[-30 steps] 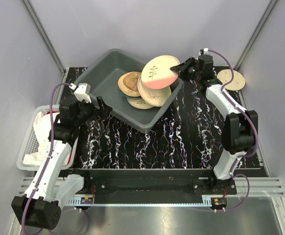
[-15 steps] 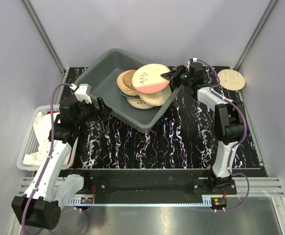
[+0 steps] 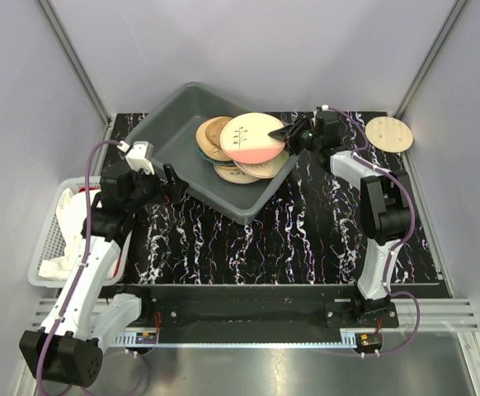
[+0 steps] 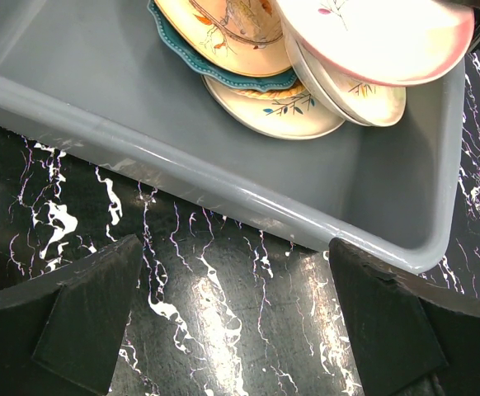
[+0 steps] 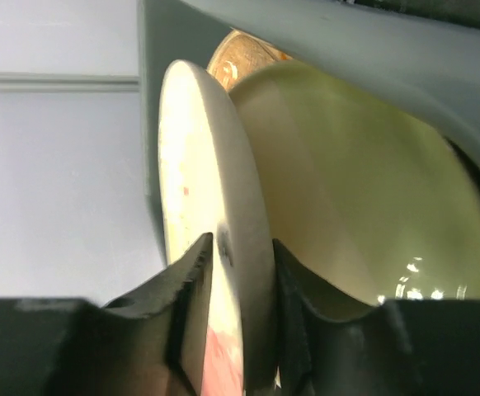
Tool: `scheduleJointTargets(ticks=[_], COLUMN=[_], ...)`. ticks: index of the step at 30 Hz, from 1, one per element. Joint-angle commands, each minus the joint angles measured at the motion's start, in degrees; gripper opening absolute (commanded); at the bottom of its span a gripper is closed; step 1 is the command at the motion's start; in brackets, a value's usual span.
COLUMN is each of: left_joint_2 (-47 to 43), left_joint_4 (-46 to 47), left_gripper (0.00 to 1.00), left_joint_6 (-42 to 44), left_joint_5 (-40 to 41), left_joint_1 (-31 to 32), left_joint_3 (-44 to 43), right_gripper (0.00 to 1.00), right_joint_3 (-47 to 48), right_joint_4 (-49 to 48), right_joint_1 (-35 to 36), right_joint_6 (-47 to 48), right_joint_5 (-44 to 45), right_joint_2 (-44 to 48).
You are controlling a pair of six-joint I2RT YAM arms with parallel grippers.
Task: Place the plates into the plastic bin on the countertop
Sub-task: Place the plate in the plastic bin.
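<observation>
**Right hand sets a cream-and-pink plate on the pile in the bin**

The right hand (image 3: 280, 132) pinches the right edge of the cream-and-pink plate (image 3: 252, 137), one finger on each face. The plate lies almost flat, on or just above the stacked plates (image 3: 215, 142) at the right end of the grey plastic bin (image 3: 167, 124). The left hand (image 3: 172, 180) hangs wide open and empty over the table (image 3: 306, 235), beside the bin's near wall. This looks like the release step. Next, the fingers should part and draw back rightward, then fetch the tan plate (image 3: 389, 133) at the table's far right.

Bin (image 4: 223, 198) smooth grey plastic; countertop (image 4: 182, 330) glossy, marble-veined; plates (image 4: 273, 115) glazed, shiny.
</observation>
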State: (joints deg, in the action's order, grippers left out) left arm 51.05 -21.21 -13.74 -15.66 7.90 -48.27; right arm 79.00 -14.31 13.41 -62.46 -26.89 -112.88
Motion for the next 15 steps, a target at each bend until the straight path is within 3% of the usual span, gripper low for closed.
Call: scheduleJointTargets(ticks=[1, 8, 15], left_joint_2=[-1.1, -1.2, -1.4], left_joint_4=[0.7, 0.8, 0.7], left_gripper=[0.99, 0.99, 0.99], left_joint_6=[0.6, 0.6, 0.6], left_joint_5=[-1.0, -1.0, -1.0], left_joint_1=[-0.3, -0.3, -0.3], left_joint_3=[-0.8, -0.8, -0.8], right_gripper=[0.46, 0.6, 0.73], right_joint_3=[-0.8, -1.7, 0.1], right_joint_4=[1.6, 3.8, 17.7], right_joint_1=[0.3, 0.2, 0.2], right_joint_6=[4.0, 5.9, 13.6], right_joint_5=[1.3, 2.1, 9.7], right_joint_2=[5.0, 6.6, 11.5])
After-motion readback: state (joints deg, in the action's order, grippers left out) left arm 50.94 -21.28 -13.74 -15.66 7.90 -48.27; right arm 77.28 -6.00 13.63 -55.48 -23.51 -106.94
